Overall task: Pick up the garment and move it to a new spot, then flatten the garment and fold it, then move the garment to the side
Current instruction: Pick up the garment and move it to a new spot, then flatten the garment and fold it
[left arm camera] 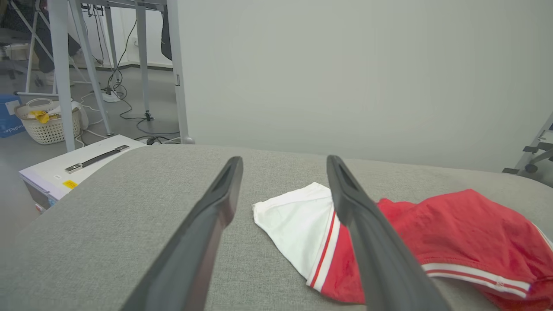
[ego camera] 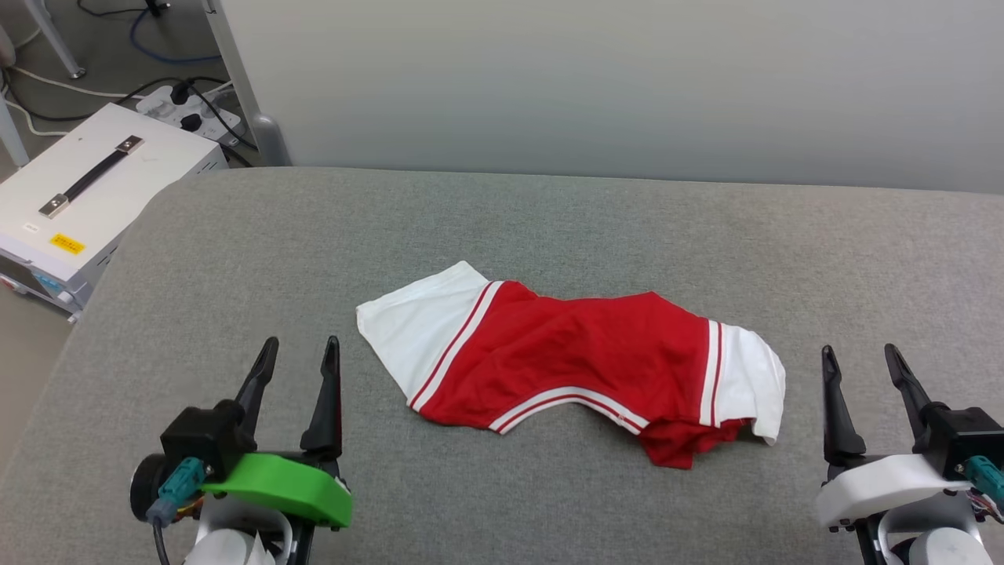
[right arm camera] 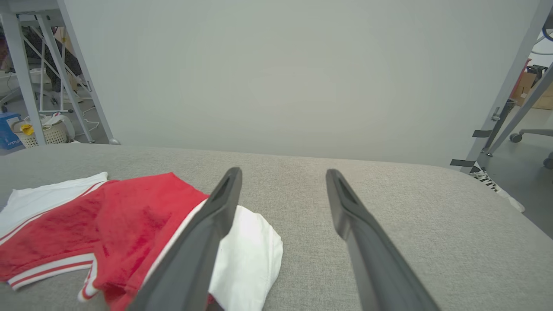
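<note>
The garment (ego camera: 576, 349), red with white sleeves and red-white striped trim, lies crumpled in a low heap at the middle of the grey padded table (ego camera: 549, 227). No lettering shows on it. My left gripper (ego camera: 302, 353) stands open near the table's front left, a short way left of the white sleeve, empty. My right gripper (ego camera: 861, 357) stands open at the front right, just right of the other sleeve, empty. The left wrist view shows the garment (left arm camera: 436, 233) lying ahead and to the right of the fingers (left arm camera: 211, 216). In the right wrist view the garment (right arm camera: 116, 220) lies to the left.
A white equipment case (ego camera: 86, 196) with a black handle sits off the table's left edge, with a power strip (ego camera: 188, 110) and cables behind it. A pale wall (ego camera: 612, 78) stands behind the table. A laundry basket (left arm camera: 47, 125) rests on the floor far left.
</note>
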{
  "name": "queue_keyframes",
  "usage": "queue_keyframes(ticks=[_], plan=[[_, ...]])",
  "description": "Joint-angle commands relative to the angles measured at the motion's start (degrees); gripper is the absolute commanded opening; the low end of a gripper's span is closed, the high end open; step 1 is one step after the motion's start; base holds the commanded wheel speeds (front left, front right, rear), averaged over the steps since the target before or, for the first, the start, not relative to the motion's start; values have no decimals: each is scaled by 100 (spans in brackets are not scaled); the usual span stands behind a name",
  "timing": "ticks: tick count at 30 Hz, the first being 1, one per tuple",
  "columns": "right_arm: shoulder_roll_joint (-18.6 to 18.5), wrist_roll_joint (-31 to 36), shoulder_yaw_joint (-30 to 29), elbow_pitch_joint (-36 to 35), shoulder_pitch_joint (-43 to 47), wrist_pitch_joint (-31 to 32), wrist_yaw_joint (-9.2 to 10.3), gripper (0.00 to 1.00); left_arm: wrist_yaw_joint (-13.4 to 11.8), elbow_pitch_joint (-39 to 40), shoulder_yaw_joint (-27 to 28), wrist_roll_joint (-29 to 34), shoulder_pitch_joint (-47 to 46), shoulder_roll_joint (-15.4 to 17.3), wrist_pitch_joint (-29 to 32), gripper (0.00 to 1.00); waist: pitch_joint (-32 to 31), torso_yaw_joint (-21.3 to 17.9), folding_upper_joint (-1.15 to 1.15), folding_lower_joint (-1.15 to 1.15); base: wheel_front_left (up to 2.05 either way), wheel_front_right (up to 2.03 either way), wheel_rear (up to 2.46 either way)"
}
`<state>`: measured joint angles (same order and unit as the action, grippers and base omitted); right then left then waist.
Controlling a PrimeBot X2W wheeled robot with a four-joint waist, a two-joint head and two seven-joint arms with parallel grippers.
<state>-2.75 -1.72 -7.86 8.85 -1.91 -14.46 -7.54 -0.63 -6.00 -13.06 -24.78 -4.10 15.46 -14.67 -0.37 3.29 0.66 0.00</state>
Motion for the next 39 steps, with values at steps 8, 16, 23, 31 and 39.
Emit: queue_keyframes(ticks=[8, 16, 23, 31, 39], plan=[[-12, 319, -35, 160, 99, 75, 5, 100, 432, 49, 557, 573, 207, -404, -32, 100, 178, 86, -66, 0, 0, 0, 0], [-12, 289, -148, 325, -344, 2358, 5, 100, 688, -15, 817, 882, 54, -705, -32, 100, 533, 284, -66, 0, 0, 0, 0], [-12, 208, -161, 270, -667, 4162, 5, 100, 776, 65, 945, 1030, -176, -817, -32, 100, 889, 542, -66, 0, 0, 0, 0], [-12, 286, -221, 435, -766, 4575, 5, 100, 805, 40, 976, 1133, -262, -855, -32, 100, 1024, 796, -66, 0, 0, 0, 0], [-12, 405, -146, 715, -593, 4528, 5, 0, 810, -9, 1043, 1127, -303, -765, -32, 100, 934, 755, -66, 0, 0, 0, 0]])
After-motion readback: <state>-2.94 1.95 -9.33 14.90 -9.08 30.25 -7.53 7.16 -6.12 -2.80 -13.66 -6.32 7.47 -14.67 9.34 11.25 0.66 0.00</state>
